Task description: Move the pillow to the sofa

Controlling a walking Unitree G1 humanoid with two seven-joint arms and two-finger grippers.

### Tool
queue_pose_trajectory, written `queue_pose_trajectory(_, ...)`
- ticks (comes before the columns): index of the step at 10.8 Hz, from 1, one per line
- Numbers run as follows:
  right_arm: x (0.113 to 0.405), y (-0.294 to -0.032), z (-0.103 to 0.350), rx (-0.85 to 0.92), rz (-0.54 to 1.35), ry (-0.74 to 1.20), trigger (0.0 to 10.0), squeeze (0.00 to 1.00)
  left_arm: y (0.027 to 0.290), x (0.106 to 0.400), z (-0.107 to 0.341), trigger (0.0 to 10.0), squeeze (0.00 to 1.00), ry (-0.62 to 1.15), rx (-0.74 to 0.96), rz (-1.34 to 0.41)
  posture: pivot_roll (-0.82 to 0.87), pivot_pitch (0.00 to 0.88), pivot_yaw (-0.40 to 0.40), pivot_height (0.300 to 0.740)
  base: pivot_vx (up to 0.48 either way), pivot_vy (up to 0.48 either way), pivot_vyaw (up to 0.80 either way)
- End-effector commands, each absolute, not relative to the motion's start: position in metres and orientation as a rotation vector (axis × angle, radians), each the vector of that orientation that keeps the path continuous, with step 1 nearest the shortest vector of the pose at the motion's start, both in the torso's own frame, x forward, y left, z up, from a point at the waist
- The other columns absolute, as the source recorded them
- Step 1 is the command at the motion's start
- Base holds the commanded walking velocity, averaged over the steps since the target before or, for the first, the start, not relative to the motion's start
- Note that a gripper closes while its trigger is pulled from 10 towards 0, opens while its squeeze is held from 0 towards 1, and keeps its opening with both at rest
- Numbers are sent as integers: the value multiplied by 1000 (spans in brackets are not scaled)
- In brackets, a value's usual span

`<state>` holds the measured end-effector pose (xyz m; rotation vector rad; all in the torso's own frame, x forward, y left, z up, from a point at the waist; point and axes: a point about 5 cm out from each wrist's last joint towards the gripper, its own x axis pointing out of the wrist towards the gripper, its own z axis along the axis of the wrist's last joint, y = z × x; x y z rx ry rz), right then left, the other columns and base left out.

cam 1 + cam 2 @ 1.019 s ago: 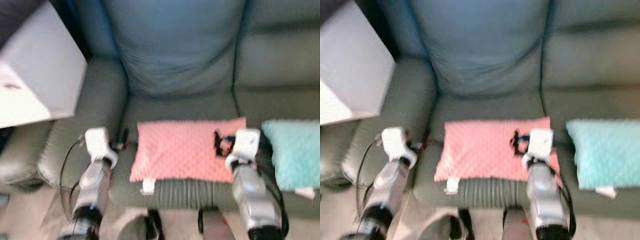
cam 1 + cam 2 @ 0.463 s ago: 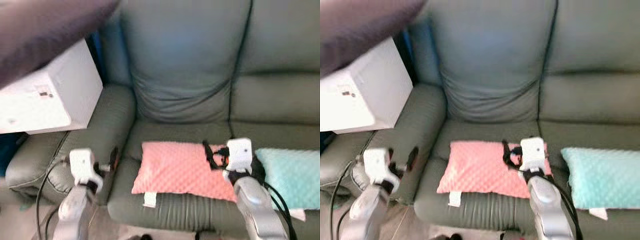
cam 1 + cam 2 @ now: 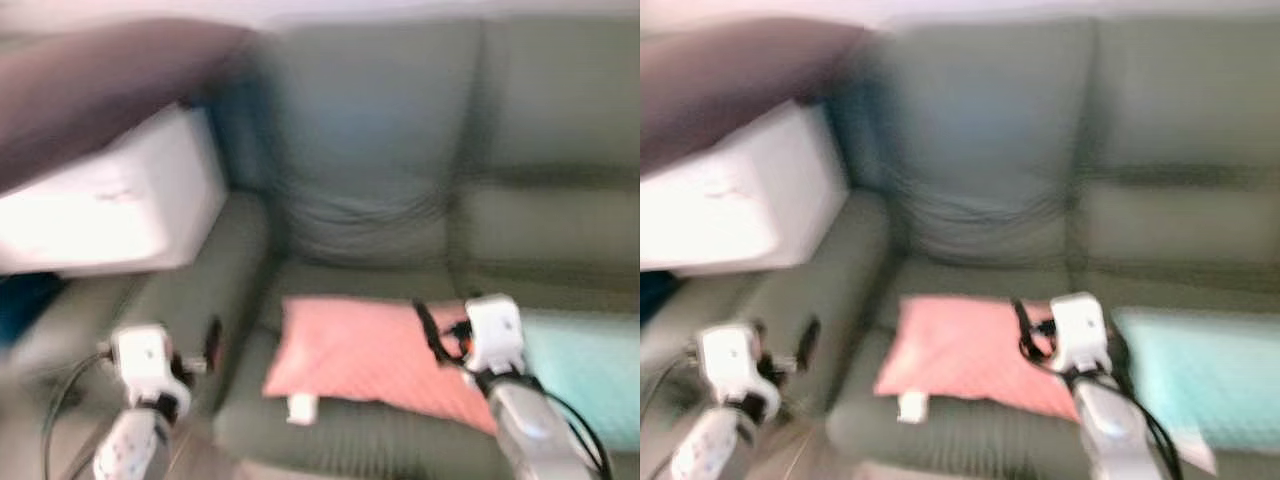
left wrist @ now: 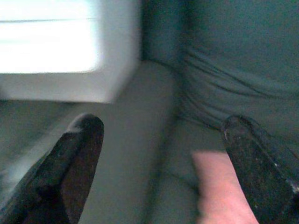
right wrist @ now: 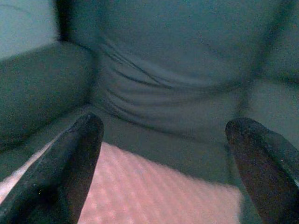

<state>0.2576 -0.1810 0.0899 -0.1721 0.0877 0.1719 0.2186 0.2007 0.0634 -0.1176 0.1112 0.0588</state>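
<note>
Apparently the main work is finished, because the pink pillow (image 3: 370, 355) lies flat on the seat of the green sofa (image 3: 400, 200), close to the front edge, and no gripper has hold of it. The head views are blurred, so fine details cannot be read.

Nearest to the camera, the left gripper (image 4: 159, 154) hovers low in front of the sofa's armrest (image 3: 200, 290). Its two black fingers stand wide apart with nothing between them; beyond their tips are the armrest and one corner of the pillow, which sits toward one finger and is not touched.

The right gripper (image 5: 163, 158) is above the pillow's right part. Its jaws are also spread wide and empty; the pink dotted fabric lies just below and ahead of the fingertips (image 5: 88, 126), apart from them, with the backrest cushion farther on.

Beside the pink pillow, to the right, lies a turquoise pillow (image 3: 590, 375). Past the armrest stands a white box-like object (image 3: 110, 205).

I judge that only drawing the arms away is left, if anything at all.
</note>
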Motion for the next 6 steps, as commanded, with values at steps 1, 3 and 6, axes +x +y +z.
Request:
queue_pose_trajectory(1,257,-177,92,-157,184,73,10000,1000,207,217,62,10000,1000,120,-94,93,-196,5,126,740,0,0,0)
queue_pose_trajectory(3,260,-170,64,-115,195,178,10000,1000,224,212,38,10000,1000,211,-59,168,-184,0,118,740,0,0,0)
queue_pose_trajectory(6,256,-177,54,-103,175,232,10000,804,235,211,40,10000,0,233,-67,233,-184,0,123,740,0,0,0)
